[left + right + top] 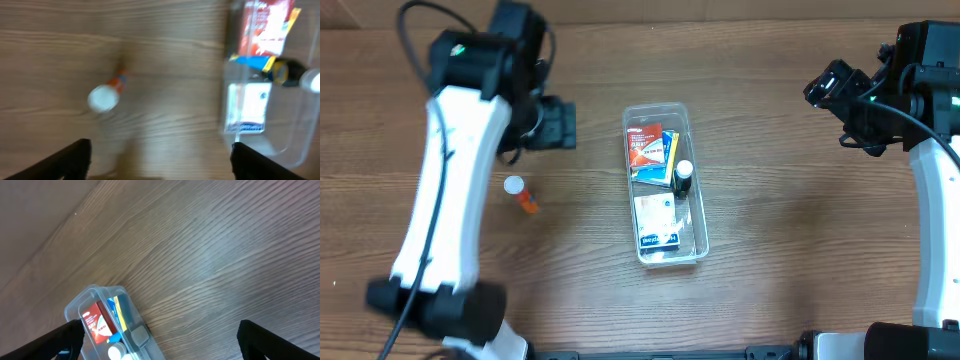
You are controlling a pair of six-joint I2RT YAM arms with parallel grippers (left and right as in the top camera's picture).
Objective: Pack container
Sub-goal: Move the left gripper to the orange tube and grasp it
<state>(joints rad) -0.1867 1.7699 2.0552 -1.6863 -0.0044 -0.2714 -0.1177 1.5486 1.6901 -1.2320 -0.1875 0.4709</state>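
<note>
The clear plastic container stands mid-table, long side running front to back. Inside lie a red box, a blue-and-yellow box, a small dark bottle with a white cap and a white box. It also shows in the left wrist view and the right wrist view. A small orange bottle with a white cap lies on the table left of it, blurred in the left wrist view. My left gripper is open and empty above the table near the bottle. My right gripper is open and empty at the far right.
The table is wood-grain brown. The left arm stretches from the front left edge over the table's left side. The right arm stands at the far right.
</note>
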